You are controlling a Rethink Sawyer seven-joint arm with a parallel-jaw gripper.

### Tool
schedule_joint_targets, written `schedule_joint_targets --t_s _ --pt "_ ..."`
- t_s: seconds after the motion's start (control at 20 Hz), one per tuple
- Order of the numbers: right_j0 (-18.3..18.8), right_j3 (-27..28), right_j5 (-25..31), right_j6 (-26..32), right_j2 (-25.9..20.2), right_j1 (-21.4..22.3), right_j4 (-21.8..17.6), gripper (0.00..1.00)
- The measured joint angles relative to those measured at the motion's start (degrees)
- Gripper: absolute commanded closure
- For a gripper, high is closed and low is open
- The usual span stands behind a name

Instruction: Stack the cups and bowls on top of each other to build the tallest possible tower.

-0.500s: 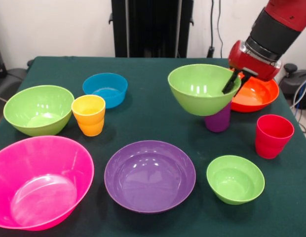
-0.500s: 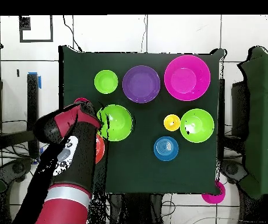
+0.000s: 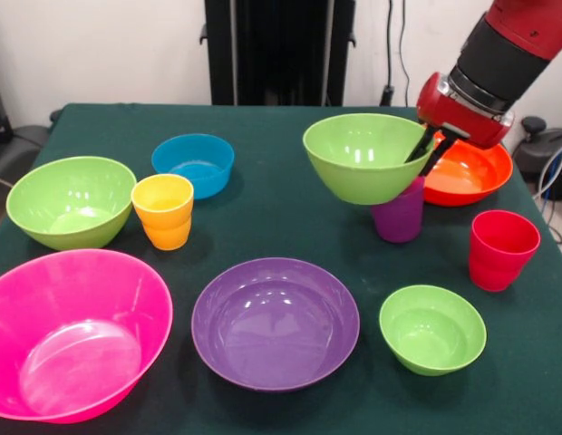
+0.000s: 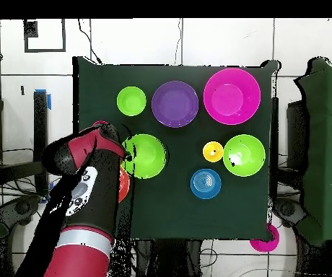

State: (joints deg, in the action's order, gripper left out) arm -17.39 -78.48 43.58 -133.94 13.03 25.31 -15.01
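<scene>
Glossy smooth plastic bowls [image 3: 275,322] and cups [image 3: 503,248]; matt green cloth table [image 3: 281,195].

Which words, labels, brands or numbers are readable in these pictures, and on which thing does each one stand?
None are readable: the cups, the bowls, the table and the arm show no text in the front view. In the overhead view, small dark marks on the arm's white panel are too small to read.

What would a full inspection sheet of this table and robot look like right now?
Surface: dark green table.
Job's things: green bowl over the purple cup; yellow-orange cup, red cup and six other bowls lie unstacked.
Clutter: nothing seen.
Grippers: gripper shut on the green bowl's rim.
Cables: black cables hang on the back wall.
Surroundings: black pedestal behind the table.
</scene>
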Motion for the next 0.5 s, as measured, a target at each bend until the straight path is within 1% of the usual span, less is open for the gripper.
schedule_joint_targets --t_s 0.5 --pt "0.01 0.21 2.06 0.0 -0.01 -0.08 1.18 1.0"
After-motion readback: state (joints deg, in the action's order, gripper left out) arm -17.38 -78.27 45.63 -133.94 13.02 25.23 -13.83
